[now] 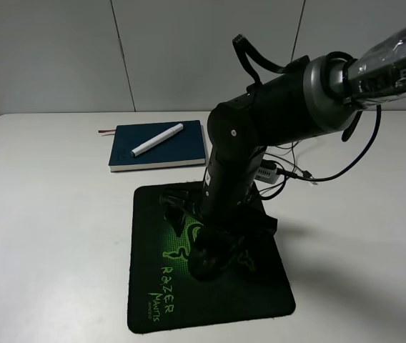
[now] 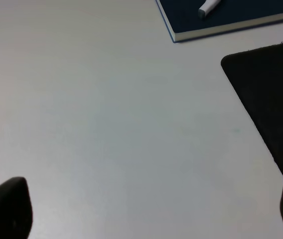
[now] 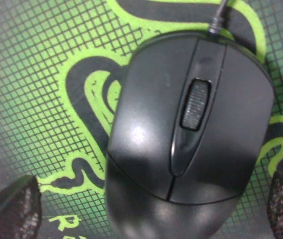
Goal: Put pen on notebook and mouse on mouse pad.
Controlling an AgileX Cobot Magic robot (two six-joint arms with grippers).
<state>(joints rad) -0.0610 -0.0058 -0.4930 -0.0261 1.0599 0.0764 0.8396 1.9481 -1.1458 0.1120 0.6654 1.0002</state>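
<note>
The black mouse (image 3: 146, 124) lies on the mouse pad (image 3: 42, 74), over its green snake logo, with its cable (image 3: 216, 15) leading off. My right gripper (image 3: 149, 209) stands open over it, a finger on each side and clear of its shell. From above, the right arm (image 1: 260, 121) reaches down onto the mouse pad (image 1: 153, 286) and hides most of the mouse. The white pen (image 1: 156, 140) lies diagonally on the dark blue notebook (image 1: 181, 146) behind the pad. My left gripper (image 2: 149, 211) is open over bare table, near the pad's corner (image 2: 271, 99), with the notebook (image 2: 231, 17) and pen (image 2: 209, 6) farther off.
The white table (image 1: 46, 214) stretches to the left of the pad and notebook. Thin cables (image 1: 310, 175) trail on the table to the right of the arm. A ribbon marker (image 1: 106, 131) sticks out at the notebook's left.
</note>
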